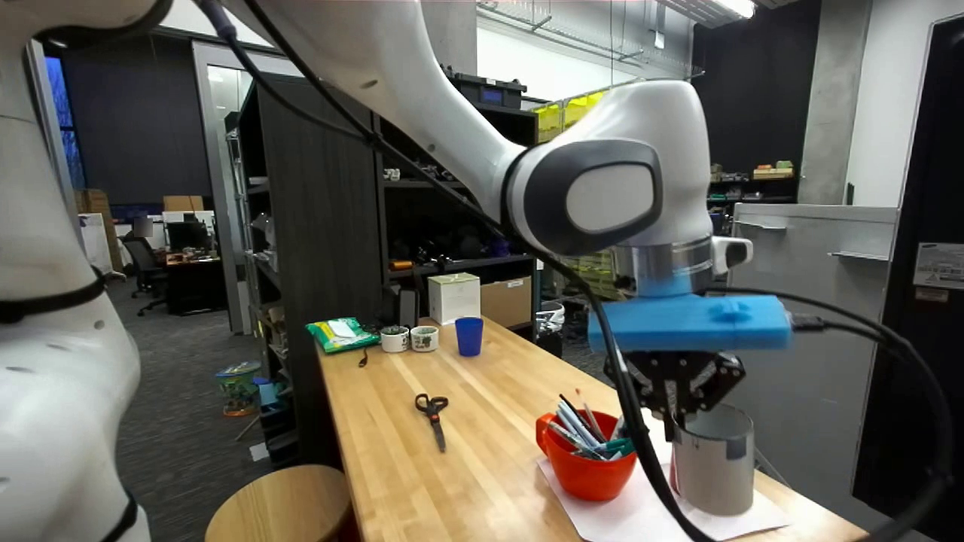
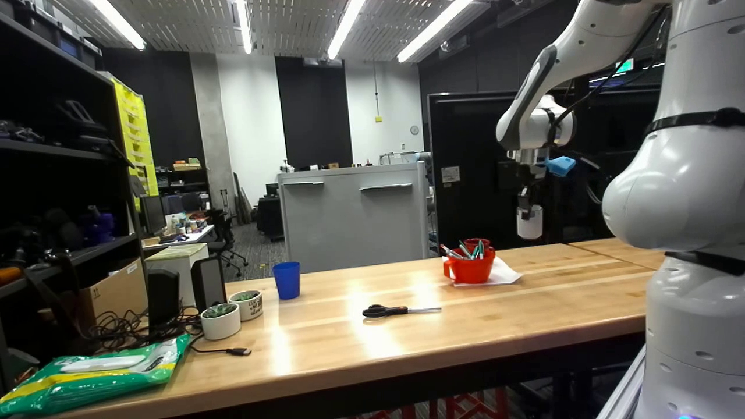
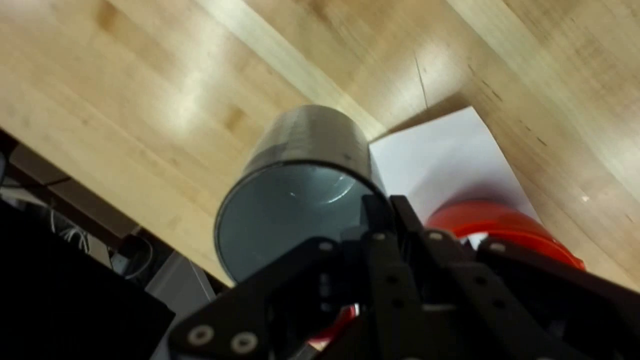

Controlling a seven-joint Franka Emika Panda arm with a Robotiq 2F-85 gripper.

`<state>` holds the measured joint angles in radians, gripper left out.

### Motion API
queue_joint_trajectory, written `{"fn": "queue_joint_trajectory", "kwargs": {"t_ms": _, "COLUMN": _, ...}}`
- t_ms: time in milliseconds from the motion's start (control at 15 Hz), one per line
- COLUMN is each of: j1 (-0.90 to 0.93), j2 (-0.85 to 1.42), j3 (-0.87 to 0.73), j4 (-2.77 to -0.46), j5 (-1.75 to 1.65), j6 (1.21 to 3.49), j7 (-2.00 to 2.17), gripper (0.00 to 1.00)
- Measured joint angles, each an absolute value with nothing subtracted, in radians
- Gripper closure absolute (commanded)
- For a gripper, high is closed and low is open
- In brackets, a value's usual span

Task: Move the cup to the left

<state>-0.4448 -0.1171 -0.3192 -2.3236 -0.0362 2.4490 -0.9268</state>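
The cup (image 1: pixel 719 474) is small and whitish, with a grey inside and a dark patch near its rim. It also shows in an exterior view (image 2: pixel 530 224) and in the wrist view (image 3: pixel 320 137). My gripper (image 1: pixel 672 427) is shut on the cup's wall at the rim. In the wrist view the gripper (image 3: pixel 390 202) has one finger inside the cup and one outside. In an exterior view the gripper (image 2: pixel 525 210) holds the cup off the table, roughly upright. Part of the rim is hidden behind the fingers.
A red bowl-like mug (image 1: pixel 591 478) with several pens stands on white paper (image 2: pixel 505 274) beside the cup. A dark red cup (image 2: pixel 478 242) is behind it. Black scissors (image 1: pixel 431 412), a blue cup (image 1: pixel 469 336) and two small plant pots (image 2: pixel 221 323) are further along the wooden table (image 2: pixel 326 337).
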Motion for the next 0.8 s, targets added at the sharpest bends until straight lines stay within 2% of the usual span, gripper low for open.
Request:
{"fn": "queue_joint_trajectory", "kwargs": {"t_ms": 400, "j1": -0.269, "j2": -0.278, "j3": -0.254, "j4": -2.346, "j5": -0.080, "j6": 2.425, "j7": -0.907, "gripper": 0.98}}
{"fn": "queue_joint_trajectory", "kwargs": {"t_ms": 800, "j1": -0.108, "j2": -0.327, "j3": -0.172, "j4": -2.346, "j5": -0.080, "j6": 2.365, "j7": -0.897, "gripper": 0.98}}
